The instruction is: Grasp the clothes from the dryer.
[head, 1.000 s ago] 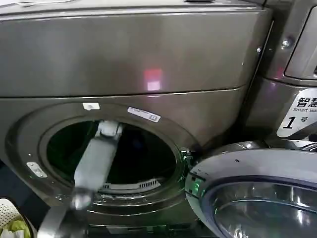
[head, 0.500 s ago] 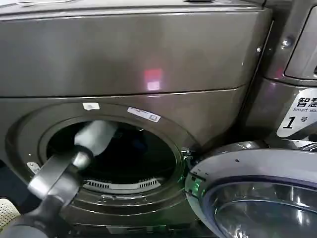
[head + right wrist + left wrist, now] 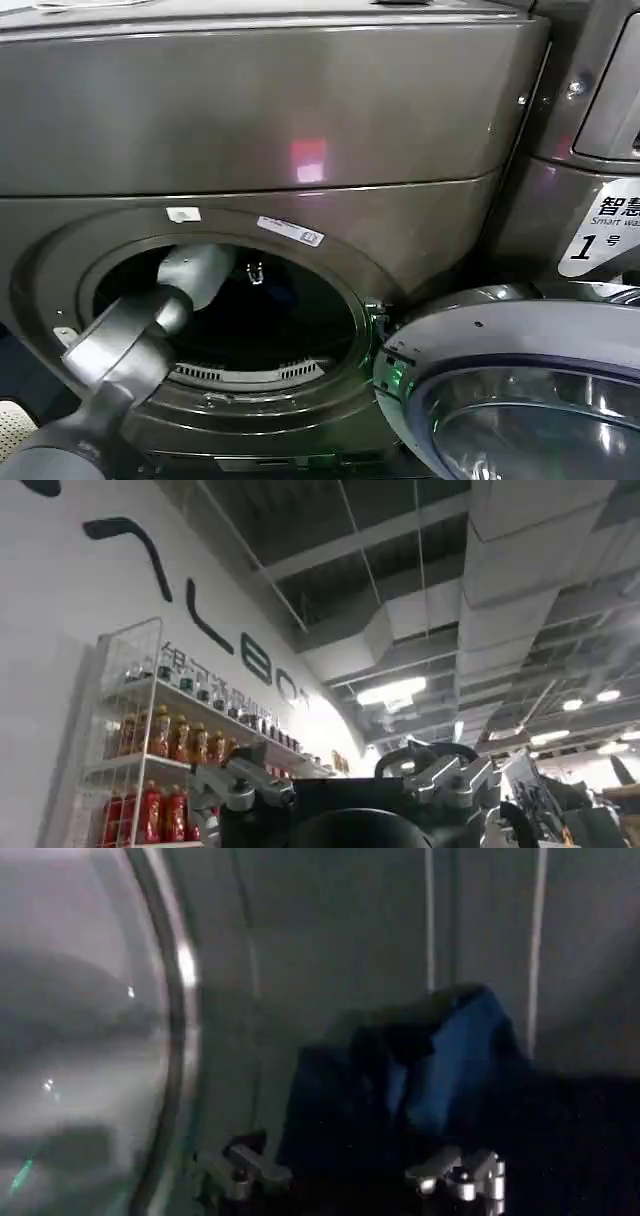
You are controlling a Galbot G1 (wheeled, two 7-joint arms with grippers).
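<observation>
The dryer (image 3: 300, 110) is a bronze-grey front loader with its wide round port (image 3: 225, 305) open. My left arm reaches through the port from the lower left. The left gripper (image 3: 255, 272) is inside the dark drum. In the left wrist view the clothes (image 3: 440, 1068), a crumpled dark navy-blue garment, lie on the drum floor just ahead of the left gripper (image 3: 350, 1173). Its fingers (image 3: 245, 1170) stand wide apart on either side of the fabric's near edge, holding nothing. My right gripper (image 3: 345, 785) is raised toward the ceiling, open and empty.
The dryer's round door (image 3: 520, 390) hangs open at the lower right. A neighbouring machine with a white "1" sticker (image 3: 605, 240) stands on the right. A grey ribbed lint grille (image 3: 250, 372) lines the port's lower rim. A white basket corner (image 3: 10, 420) shows at the lower left.
My left arm has swung left, with its elbow rising toward the head camera. The gripper's tip now shows inside the drum. The arm now covers most of the basket.
</observation>
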